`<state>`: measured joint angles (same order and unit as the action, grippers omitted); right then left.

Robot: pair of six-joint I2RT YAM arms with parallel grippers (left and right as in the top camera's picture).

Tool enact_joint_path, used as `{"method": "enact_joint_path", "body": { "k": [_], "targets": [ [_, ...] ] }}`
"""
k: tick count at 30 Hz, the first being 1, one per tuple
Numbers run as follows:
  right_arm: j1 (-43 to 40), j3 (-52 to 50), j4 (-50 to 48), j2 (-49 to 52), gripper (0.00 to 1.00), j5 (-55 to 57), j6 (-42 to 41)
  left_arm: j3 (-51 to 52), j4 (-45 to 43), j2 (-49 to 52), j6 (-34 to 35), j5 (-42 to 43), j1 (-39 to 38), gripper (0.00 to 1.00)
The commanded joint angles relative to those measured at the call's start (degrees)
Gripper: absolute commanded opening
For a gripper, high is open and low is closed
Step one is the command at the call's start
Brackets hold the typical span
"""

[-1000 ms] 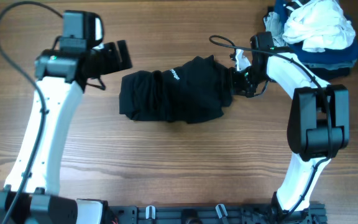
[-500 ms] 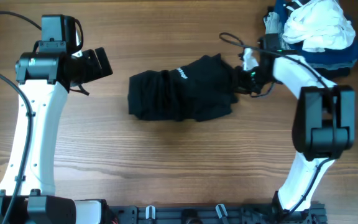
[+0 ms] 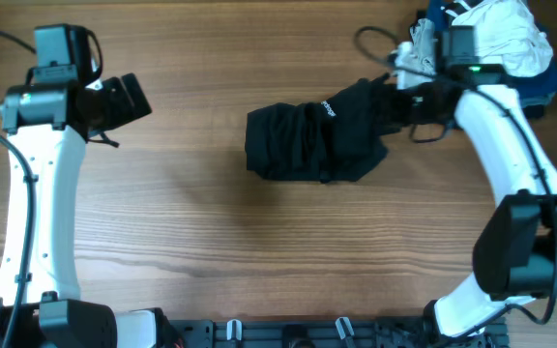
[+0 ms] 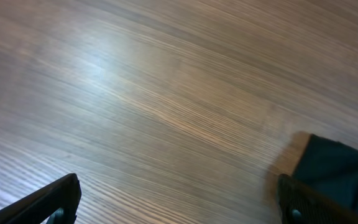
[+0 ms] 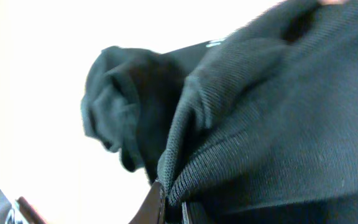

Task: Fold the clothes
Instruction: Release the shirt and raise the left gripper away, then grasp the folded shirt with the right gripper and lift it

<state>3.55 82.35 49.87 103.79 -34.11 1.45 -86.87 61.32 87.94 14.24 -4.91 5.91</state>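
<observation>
— Black cloth sat right in your right pincer [image 5: 169, 208]: in the wrist view its two fingers were pressed together on a fold at the edge of the black T-shirt [image 5: 278, 112].
— So that one was clamped on it. Which way did the rest of the shirt lie?
— From above, the grip was at the shirt's right end. The bundle ran leftward from there and slightly toward the robot's base. Its long axis lay roughly left to right on the table [image 3: 211, 251], crumpled rather than flat.
— And your left pincer?
— Your left pincer [image 3: 129, 97] stood with its fingers wide apart, holding nothing. It was well apart from the shirt's left end, with bare wood between. Its wrist camera caught only a black corner at the right edge.
— Which arm was nearer, then?
— The right, plainly, since it was on the cloth. I judged that spreading the shirt would need your left arm to cross to the free left end. Farthest off, the heap of white and blue garments [image 3: 496, 39] lay just behind the right arm, so you had to keep clear of it.
</observation>
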Motion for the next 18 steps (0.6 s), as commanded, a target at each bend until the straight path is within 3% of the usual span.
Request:
{"method": "enact_joint_path", "body": {
  "k": [1, 10, 18],
  "targets": [
    [8.20, 1.01, -0.85, -1.09, 0.04, -0.13, 0.28, -0.46, 0.00, 0.20, -0.55, -1.05, 2.91, 1.00],
    [26.32, 1.01, -11.19, -1.09, 0.04, 14.97, -7.30, 0.42, -0.44, 3.06, -0.55, -1.01, 6.01, 1.00],
    [32.06, 1.01, -22.05, 1.55, 0.04, 16.52, -7.67, 0.79, -1.07, 8.50, -0.50, -0.98, 5.99, 1.00]
  ]
}}
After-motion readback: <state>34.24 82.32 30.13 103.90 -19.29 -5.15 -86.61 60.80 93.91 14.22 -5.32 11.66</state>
